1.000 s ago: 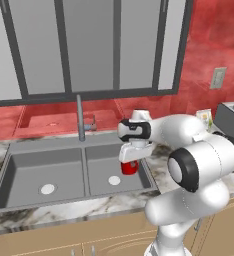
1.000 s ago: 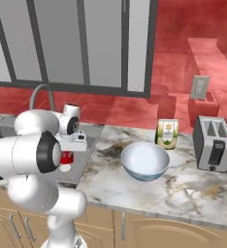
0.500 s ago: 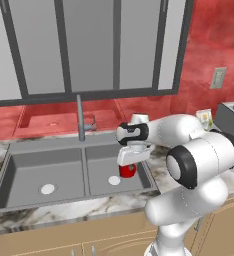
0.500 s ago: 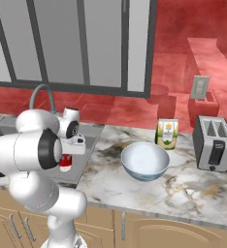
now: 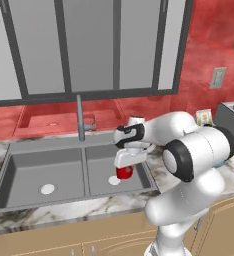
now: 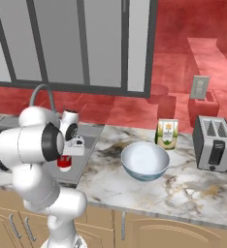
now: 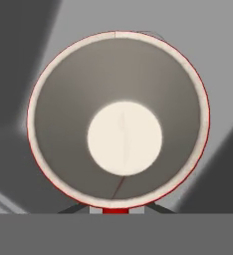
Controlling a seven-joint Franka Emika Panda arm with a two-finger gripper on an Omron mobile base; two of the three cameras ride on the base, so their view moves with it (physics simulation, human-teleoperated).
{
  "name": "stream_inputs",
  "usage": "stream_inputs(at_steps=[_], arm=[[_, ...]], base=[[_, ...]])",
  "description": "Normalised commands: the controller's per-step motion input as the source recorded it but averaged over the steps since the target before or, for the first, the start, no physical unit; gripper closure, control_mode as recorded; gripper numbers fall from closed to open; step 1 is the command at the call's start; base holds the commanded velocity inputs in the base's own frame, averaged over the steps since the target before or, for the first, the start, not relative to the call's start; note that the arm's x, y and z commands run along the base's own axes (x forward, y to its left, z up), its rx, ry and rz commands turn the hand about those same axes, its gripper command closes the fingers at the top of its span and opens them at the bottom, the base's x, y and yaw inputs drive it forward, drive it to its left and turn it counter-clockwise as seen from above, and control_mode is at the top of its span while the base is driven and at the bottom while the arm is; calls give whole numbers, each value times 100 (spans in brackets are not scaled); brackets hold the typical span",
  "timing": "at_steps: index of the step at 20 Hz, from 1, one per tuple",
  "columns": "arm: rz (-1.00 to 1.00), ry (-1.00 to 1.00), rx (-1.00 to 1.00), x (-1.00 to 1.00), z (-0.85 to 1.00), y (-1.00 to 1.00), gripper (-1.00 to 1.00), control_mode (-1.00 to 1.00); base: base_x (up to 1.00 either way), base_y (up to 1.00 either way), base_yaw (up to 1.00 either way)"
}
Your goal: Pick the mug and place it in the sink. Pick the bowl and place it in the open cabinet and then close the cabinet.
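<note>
Claw (image 5: 125,170) grips red mug (image 5: 124,173) over grey sink (image 5: 34,175) (marble counter (image 6: 193,189), red wall)

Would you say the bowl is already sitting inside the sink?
No, the bowl rests on the marble counter, right of the sink.

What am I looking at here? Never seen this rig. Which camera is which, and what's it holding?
It is a rendered kitchen with a white robot arm on a mobile base. Two cameras ride on the base, behind the arm to its left and right; the third sits on the hand, looking down along the end effector. That is shut on the mug, small and red, held low in the right basin of the sink; the hand view looks straight into its white inside. On the marble counter stand the bowl, a small carton and a toaster.
</note>
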Motion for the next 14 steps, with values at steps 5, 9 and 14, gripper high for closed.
stream_inputs(at_steps=[5, 9, 14], arm=[[0, 0, 0, 13, -17, 27, 100, -100], [0, 0, 0, 13, -16, 14, 100, -100], [0, -1, 0, 9, -21, 0, 100, -100]], base=[[0, 0, 0], [0, 0, 0], [0, 0, 0]])
